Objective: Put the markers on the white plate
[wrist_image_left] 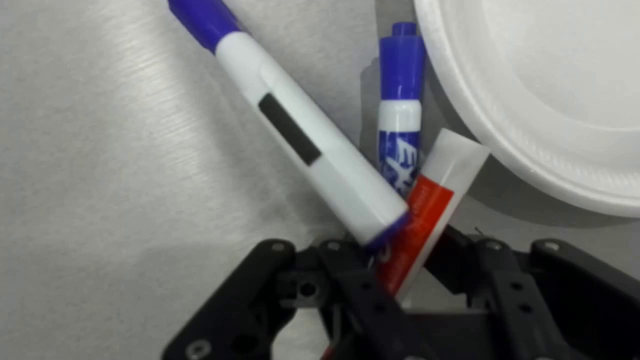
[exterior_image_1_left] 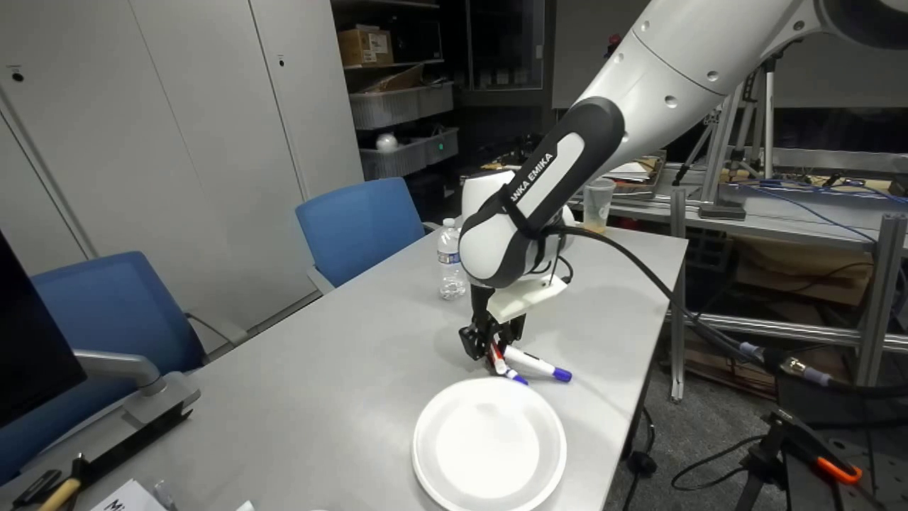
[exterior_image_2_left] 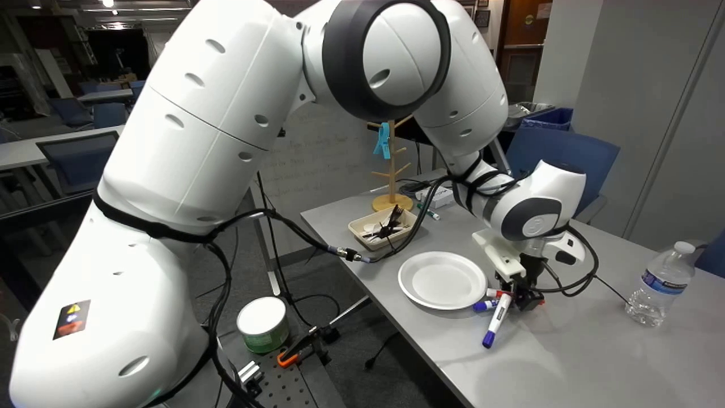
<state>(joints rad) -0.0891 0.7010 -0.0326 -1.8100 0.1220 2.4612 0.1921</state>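
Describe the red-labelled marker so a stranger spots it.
On the grey table, find the round white plate. Beside it is the black claw, with the red-labelled marker between its fingers. That red label separates it from two blue-capped neighbours.

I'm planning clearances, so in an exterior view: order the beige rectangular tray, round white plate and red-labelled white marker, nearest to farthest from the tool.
1. Red-labelled white marker, gripped by the tool.
2. Round white plate, left in the picture.
3. Beige rectangular tray, upper left, beyond the plate.
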